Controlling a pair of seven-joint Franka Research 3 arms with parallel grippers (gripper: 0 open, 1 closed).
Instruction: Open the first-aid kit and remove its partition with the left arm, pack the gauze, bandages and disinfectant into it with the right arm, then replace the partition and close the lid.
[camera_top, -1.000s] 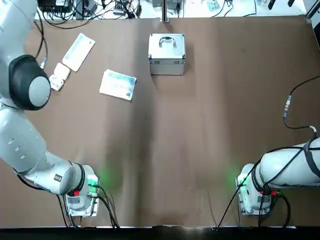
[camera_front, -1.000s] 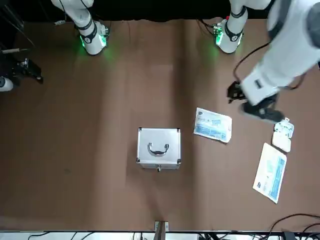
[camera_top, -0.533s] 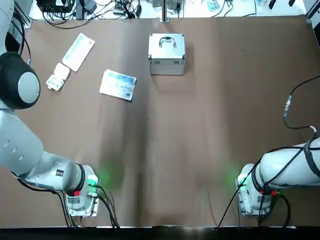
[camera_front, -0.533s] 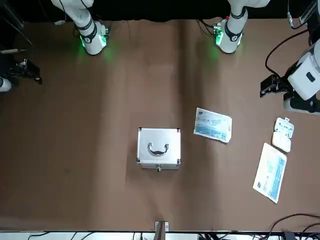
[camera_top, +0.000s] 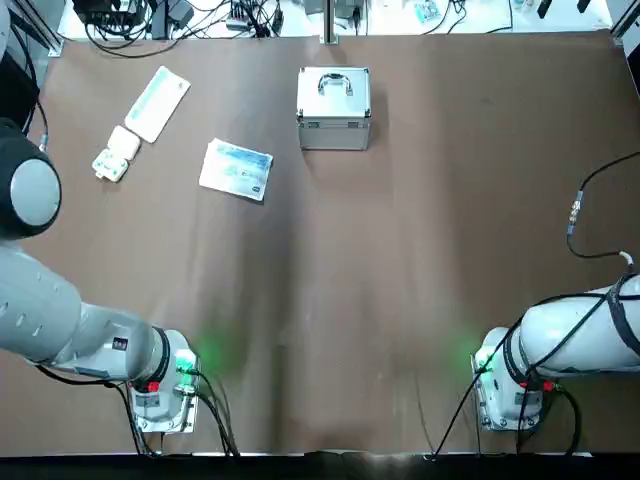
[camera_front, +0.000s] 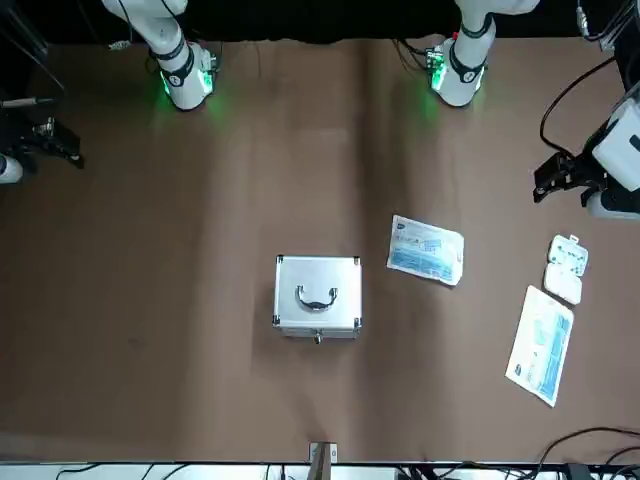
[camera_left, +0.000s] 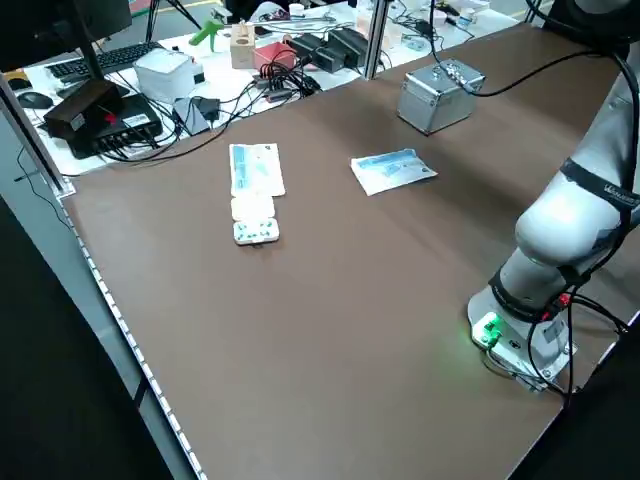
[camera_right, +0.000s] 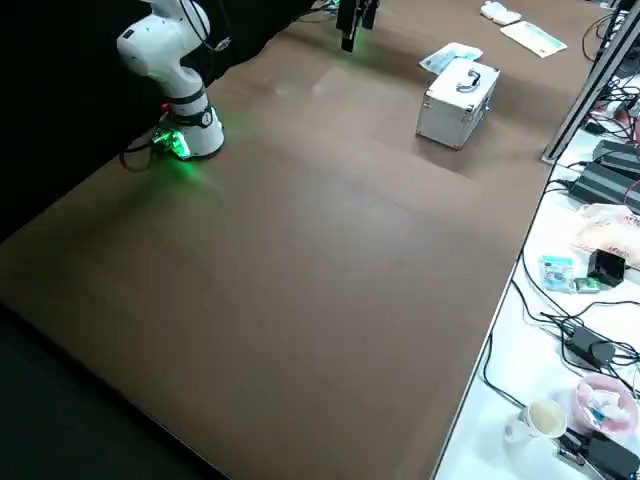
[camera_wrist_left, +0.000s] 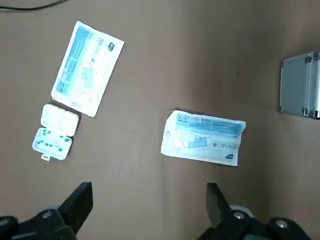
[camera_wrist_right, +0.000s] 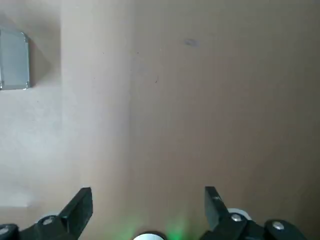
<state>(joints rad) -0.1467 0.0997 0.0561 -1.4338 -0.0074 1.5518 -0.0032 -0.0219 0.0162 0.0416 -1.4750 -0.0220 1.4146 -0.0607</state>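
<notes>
The silver first-aid kit (camera_top: 334, 108) stands shut at the table's far middle, handle on top, also seen in the front view (camera_front: 318, 297) and the left wrist view (camera_wrist_left: 300, 85). Its lid is down, so the partition is hidden. My left gripper (camera_front: 562, 180) hangs open and empty high over the table's left side, its fingers (camera_wrist_left: 82, 195) spread wide above bare tabletop. My right gripper (camera_front: 55, 145) hovers open at the table's right edge, far from the kit (camera_wrist_right: 14, 59), holding nothing. No disinfectant bottle shows in any view.
Left of the kit lie a flat blue-white pack (camera_top: 237, 170), a longer blue-white pack (camera_top: 158, 103) and a small open white case. Cables and equipment line the far edge. Both arm bases (camera_top: 160, 390) sit at the near edge.
The left arm has swung outward toward the table's left edge, uncovering the white case. The right arm and the objects have not moved.
</notes>
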